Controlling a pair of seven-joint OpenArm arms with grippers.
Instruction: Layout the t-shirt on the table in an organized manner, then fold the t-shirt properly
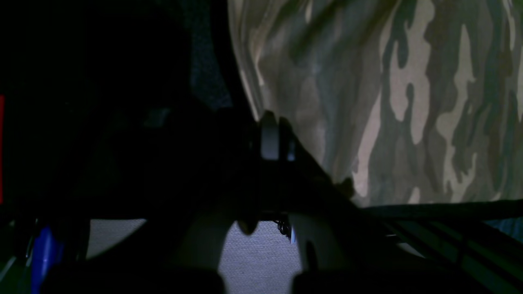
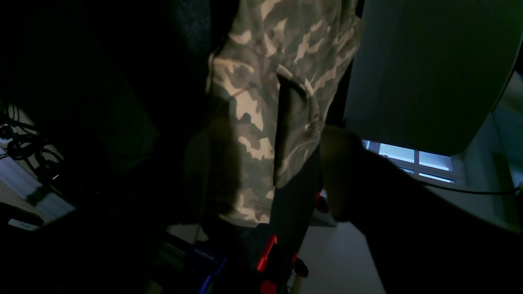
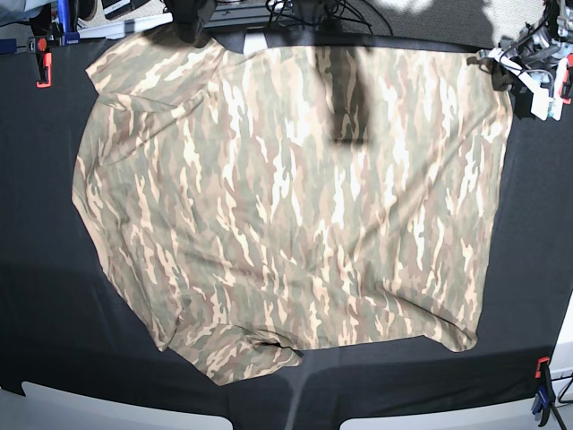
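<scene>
Black matte cloth covers the wide table; we find the large camouflage-print t-shirt spread across it, presumably for folding. Left gripper, at two o'clock, is closed at the shirt's corner. Right gripper, at eleven o'clock: jaw open.

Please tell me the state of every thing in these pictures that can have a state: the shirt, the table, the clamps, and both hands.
t-shirt: spread out flat, unfolded, some wrinkles, lower left corner bunched.
table: covered by black cloth, shirt lying on it.
red clamp: clipped at the table edge.
left hand: shut, at the shirt's corner.
right hand: at the shirt's far edge, open.
</scene>
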